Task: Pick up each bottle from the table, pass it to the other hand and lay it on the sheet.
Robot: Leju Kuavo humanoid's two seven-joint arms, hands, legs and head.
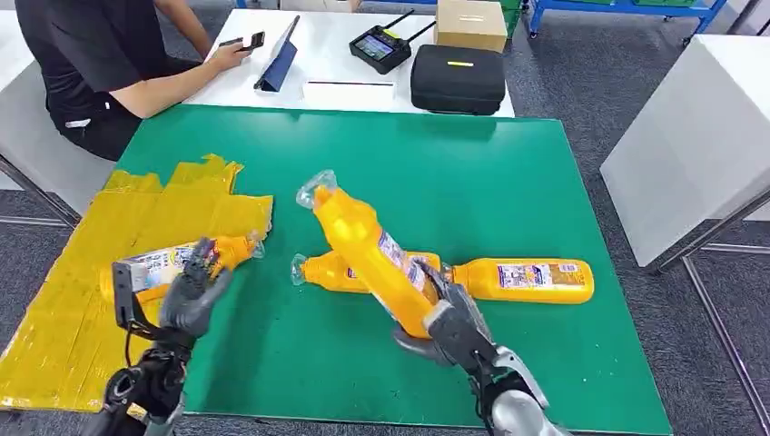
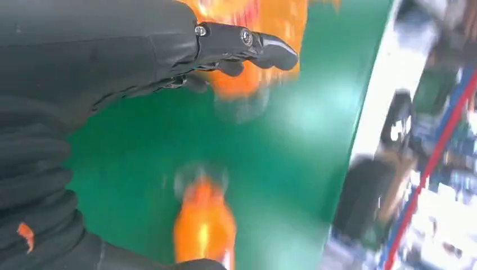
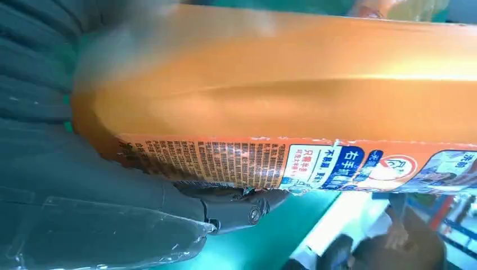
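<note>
My right hand (image 1: 451, 320) grips an orange bottle (image 1: 363, 243) by its base and holds it tilted above the green table (image 1: 472, 173), clear cap toward the far left. In the right wrist view the bottle (image 3: 281, 95) lies across the palm with a dark finger (image 3: 242, 205) under its label. Two more orange bottles lie on the table behind it, one (image 1: 524, 280) to the right and one (image 1: 325, 271) partly hidden. Another bottle (image 1: 159, 265) lies on the yellow sheet (image 1: 82, 300). My left hand (image 1: 192, 289) hovers over it, fingers (image 2: 247, 48) spread and holding nothing.
A person (image 1: 100, 64) sits at the far left holding a phone. Behind the green table, a white table (image 1: 336, 95) carries a tablet, a controller (image 1: 381, 47), a black case (image 1: 457, 78) and a cardboard box (image 1: 470, 24). Another white table (image 1: 699, 136) stands to the right.
</note>
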